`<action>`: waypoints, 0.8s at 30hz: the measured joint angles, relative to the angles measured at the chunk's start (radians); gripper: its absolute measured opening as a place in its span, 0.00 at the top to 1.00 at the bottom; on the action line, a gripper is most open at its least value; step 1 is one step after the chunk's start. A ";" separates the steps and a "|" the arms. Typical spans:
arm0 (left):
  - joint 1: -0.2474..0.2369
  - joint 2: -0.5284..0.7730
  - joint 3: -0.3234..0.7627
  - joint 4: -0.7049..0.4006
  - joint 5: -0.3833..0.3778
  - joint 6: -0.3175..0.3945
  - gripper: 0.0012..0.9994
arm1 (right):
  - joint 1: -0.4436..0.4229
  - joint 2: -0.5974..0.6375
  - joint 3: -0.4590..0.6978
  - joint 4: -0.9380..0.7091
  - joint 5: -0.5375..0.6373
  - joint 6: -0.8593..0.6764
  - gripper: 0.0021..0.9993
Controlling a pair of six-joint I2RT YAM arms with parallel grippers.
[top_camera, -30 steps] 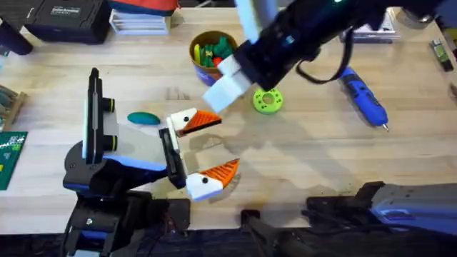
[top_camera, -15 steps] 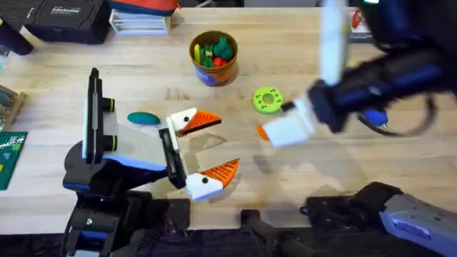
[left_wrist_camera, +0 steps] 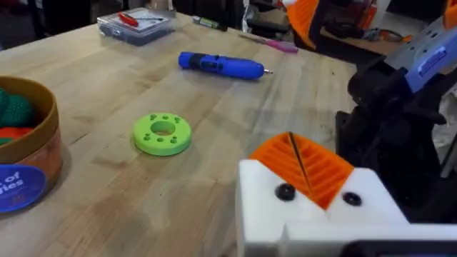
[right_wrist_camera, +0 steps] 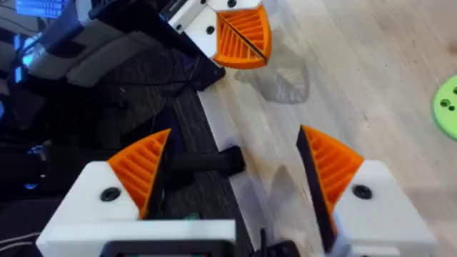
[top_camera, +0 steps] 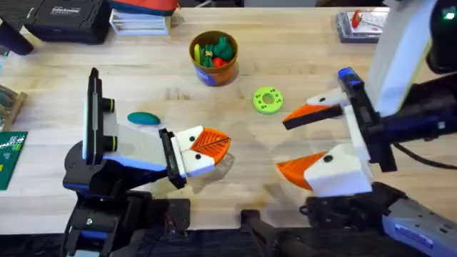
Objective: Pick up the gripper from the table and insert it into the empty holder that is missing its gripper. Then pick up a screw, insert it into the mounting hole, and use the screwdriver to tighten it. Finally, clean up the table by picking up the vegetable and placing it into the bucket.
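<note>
My left gripper (top_camera: 205, 146) rests low over the table's front left with its orange pads pressed together and nothing between them; its pads (left_wrist_camera: 300, 165) look the same in the left wrist view. My right gripper (top_camera: 296, 141) hangs at the front right, fingers wide apart and empty (right_wrist_camera: 235, 171). The blue screwdriver (left_wrist_camera: 221, 66) lies at the back right, mostly hidden behind the right arm (top_camera: 347, 76). The teal vegetable (top_camera: 143, 118) lies beside the left arm. The yellow-orange bucket (top_camera: 213, 71) stands at the back centre with toys inside. The loose gripper part, its holder and the screw are out of view.
A lime-green disc with a hole (top_camera: 268, 100) lies between the bucket and the right gripper. A clear plastic box (top_camera: 360, 21) sits at the back right edge. A black case (top_camera: 68, 18) and books stand at the back left. A green board (top_camera: 11, 153) lies far left.
The right arm swung from over the bucket to the front right and its gripper opened wide. The left gripper's fingers closed together.
</note>
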 joint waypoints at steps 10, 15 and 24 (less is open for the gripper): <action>0.000 0.000 0.000 0.000 0.000 0.000 0.99 | -0.035 0.088 0.000 0.011 0.106 0.015 0.01; 0.000 0.000 0.000 0.000 0.000 0.000 0.99 | -0.180 0.170 0.000 0.022 0.258 0.028 0.01; 0.000 0.000 0.000 0.000 -0.001 0.000 0.99 | -0.581 0.330 0.004 0.124 0.484 -0.048 0.01</action>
